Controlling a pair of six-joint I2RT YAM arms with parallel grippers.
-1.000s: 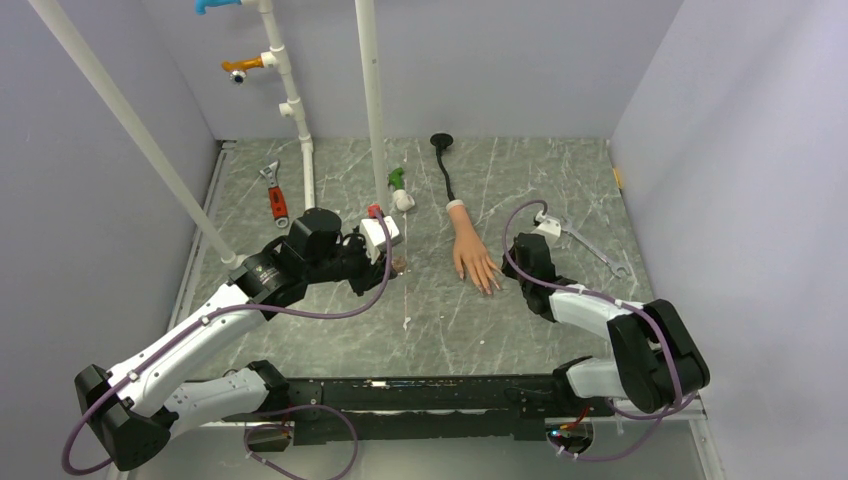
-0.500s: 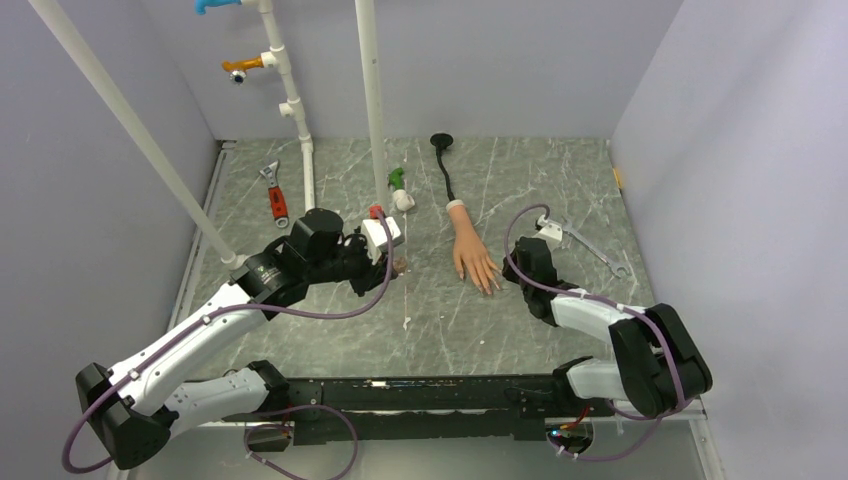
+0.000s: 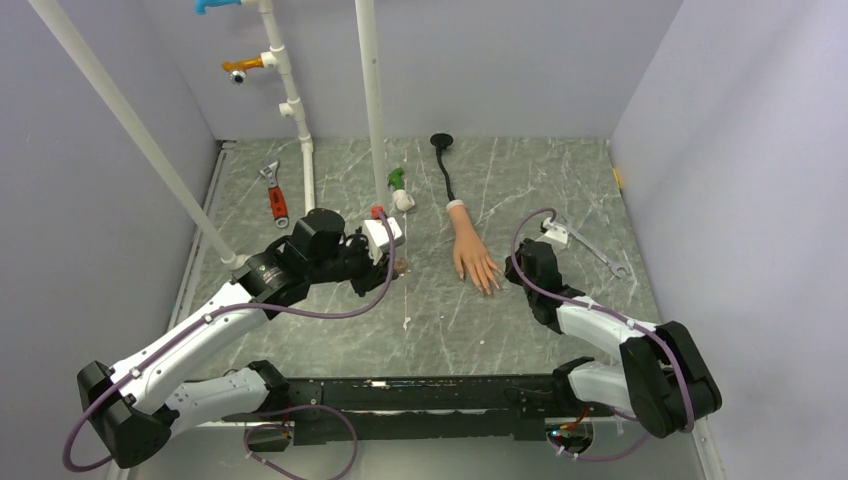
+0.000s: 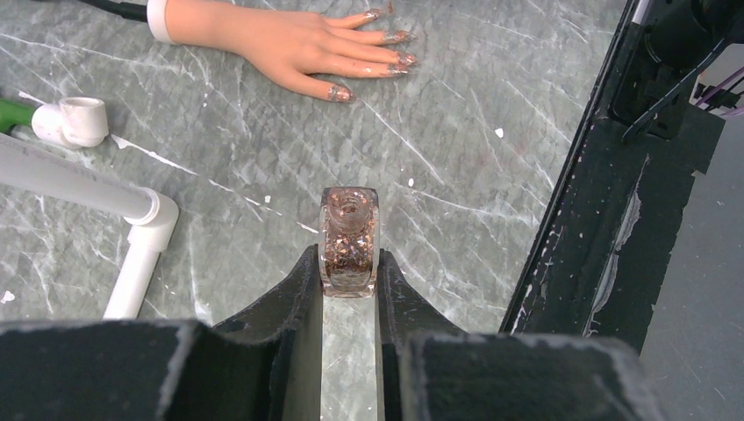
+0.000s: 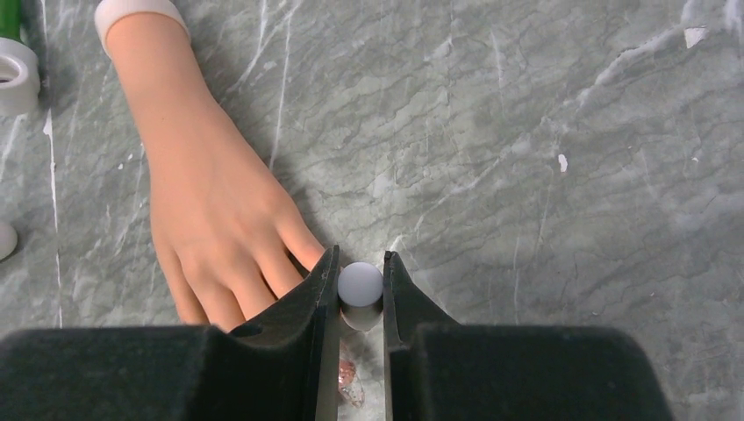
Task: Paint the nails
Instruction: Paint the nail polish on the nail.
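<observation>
Holding, left gripper (image 4: 349, 263): jaws clamped on the sides of an uncapped glitter polish bottle (image 4: 349, 239), upright at frame centre.
Right gripper (image 5: 360, 267): jaws narrowed onto a white cap (image 5: 360, 284), lower centre, just beside the fingers of the mannequin hand (image 5: 211, 202).
Nails (image 4: 399, 59): glittery, on fingers lying flat on the counter, upper centre of the left wrist view.
Counter (image 3: 450, 320): grey-green marble pattern, flecked with white.
Room: pale lavender walls; white PVC pipes (image 3: 370, 90) at upper left.
</observation>
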